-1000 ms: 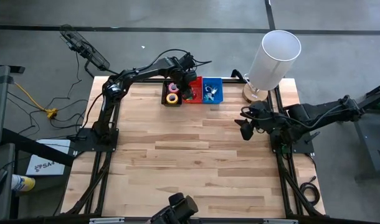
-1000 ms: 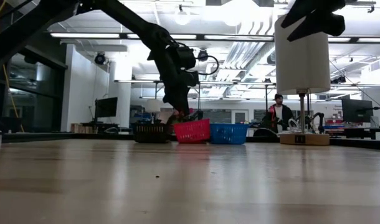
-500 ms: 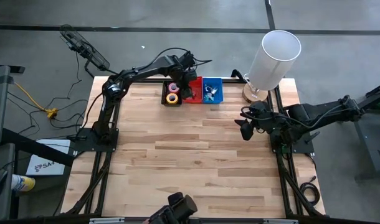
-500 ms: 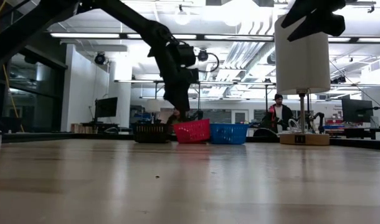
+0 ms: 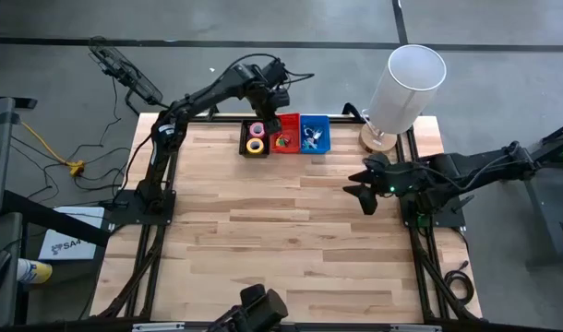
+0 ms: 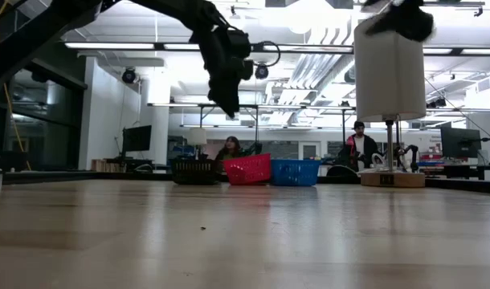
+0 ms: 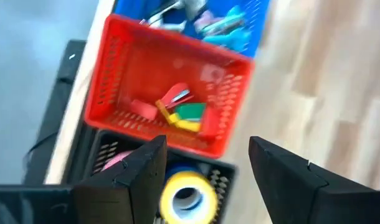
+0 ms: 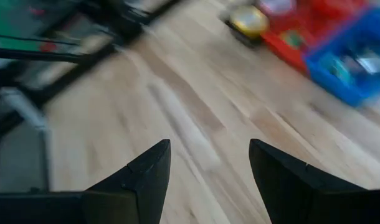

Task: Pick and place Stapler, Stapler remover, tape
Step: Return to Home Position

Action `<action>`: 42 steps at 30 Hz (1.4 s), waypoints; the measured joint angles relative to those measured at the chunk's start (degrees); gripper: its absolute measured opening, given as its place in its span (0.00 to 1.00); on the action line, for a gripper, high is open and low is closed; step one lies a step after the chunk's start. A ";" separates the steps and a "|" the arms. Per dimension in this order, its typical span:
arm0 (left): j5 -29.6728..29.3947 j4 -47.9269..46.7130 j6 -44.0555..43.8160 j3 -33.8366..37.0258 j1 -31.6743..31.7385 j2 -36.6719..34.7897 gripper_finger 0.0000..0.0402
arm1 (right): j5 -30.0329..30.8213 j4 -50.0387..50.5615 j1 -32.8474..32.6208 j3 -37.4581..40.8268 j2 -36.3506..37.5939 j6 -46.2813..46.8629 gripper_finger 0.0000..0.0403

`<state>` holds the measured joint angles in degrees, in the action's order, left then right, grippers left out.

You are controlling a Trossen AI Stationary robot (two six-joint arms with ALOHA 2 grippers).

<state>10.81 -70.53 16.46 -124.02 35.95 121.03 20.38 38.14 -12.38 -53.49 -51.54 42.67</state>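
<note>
Three baskets stand in a row at the table's far edge. The black one (image 5: 255, 138) holds tape: a yellow roll (image 7: 184, 196), a pink roll (image 5: 257, 130) and a blue one (image 7: 177, 171). The red basket (image 7: 124, 81) holds small red, yellow and green pieces (image 7: 177, 112); whether they are staplers or removers I cannot tell. The blue basket (image 5: 315, 134) holds light-blue and silver items (image 7: 218, 22). My left gripper (image 5: 274, 109) hangs open and empty above the red basket, pointing steeply down. My right gripper (image 5: 355, 196) is open and empty, high over the table's right side.
A tall white cylinder (image 5: 406, 81) on a round wooden base stands at the far right corner, close to the blue basket. The bare wooden tabletop (image 5: 281, 240) stretches from the baskets to the near edge. People sit in the room beyond the table (image 6: 359, 144).
My left gripper has risen straight up out of the red basket and now hangs well clear above it; the coloured pieces lie in the basket. My right gripper has tipped a little where it is.
</note>
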 joint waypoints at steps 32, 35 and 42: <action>32.00 5.50 1.82 -0.80 -3.78 -11.85 0.56 | -24.30 -59.92 16.93 47.98 46.42 -20.64 0.52; 29.93 11.67 -3.03 -0.80 -6.20 -11.85 0.56 | -26.62 -59.63 18.62 49.96 50.81 -19.95 0.52; 23.35 19.59 -10.81 4.27 -10.86 -12.65 0.56 | -33.93 -56.48 21.42 50.14 50.96 -16.51 0.52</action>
<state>34.16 -50.94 5.65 -119.75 25.09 108.38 -13.55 -18.34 9.04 -3.36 -0.58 26.15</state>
